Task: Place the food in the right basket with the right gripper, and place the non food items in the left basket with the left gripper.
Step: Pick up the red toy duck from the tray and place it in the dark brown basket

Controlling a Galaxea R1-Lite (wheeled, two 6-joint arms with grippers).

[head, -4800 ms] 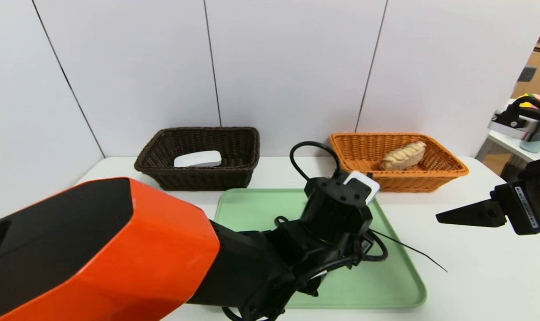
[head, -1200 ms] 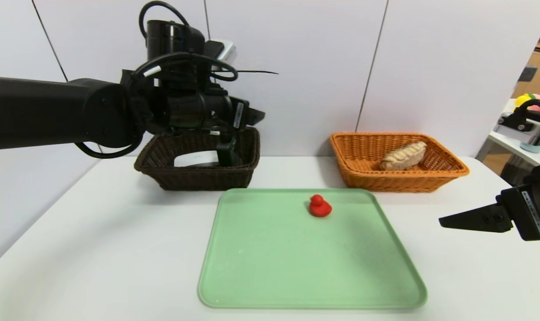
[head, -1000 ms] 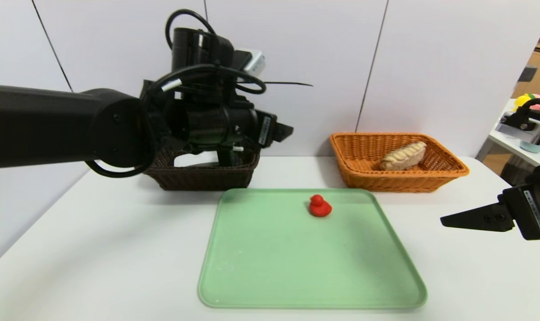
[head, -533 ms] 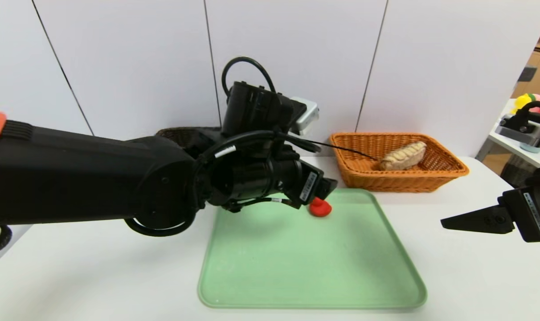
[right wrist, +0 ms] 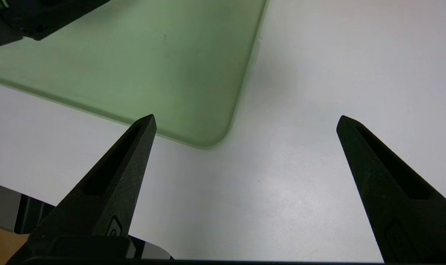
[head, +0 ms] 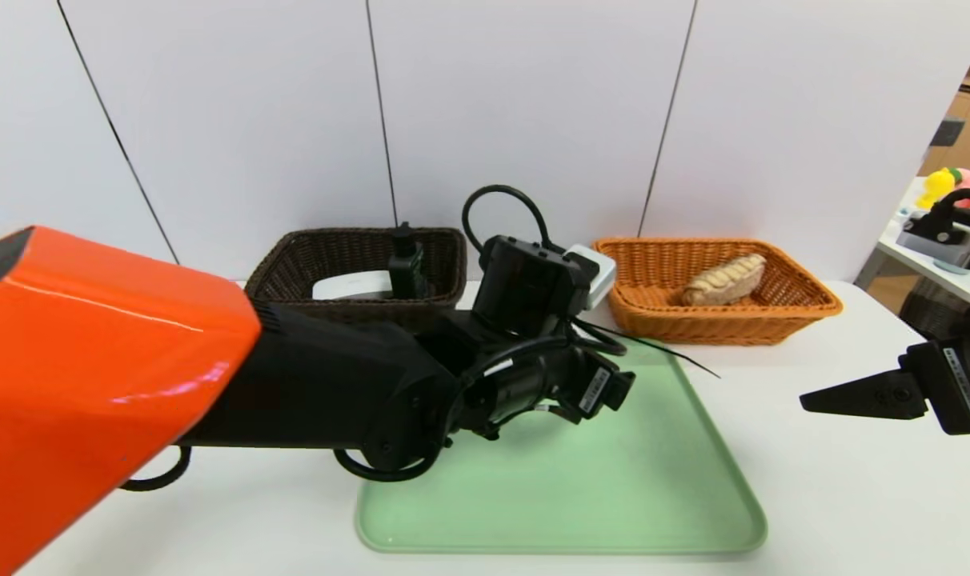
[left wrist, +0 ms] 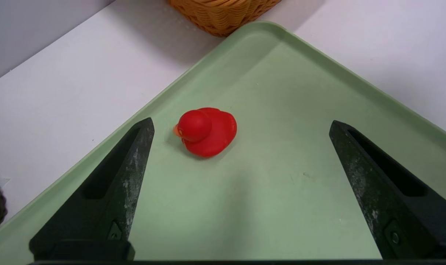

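Left arm blocks the duck from overhead; only its wrist camera sees it.

Two baskets: the dark left basket (head: 293, 258) holds a white item (head: 349, 286) and a black object (head: 406, 268), both in view above the arm. The left gripper (left wrist: 241, 125), fingers wide apart, hangs over the green tray (head: 653, 512) with one red duck (left wrist: 207, 131) lying between its tips, nearer one finger, untouched. The orange right basket (head: 805, 300) holds one pastry (head: 723, 279). The right gripper (right wrist: 245, 121), spread and empty, hovers over the table (head: 853, 496) beside the tray's corner.
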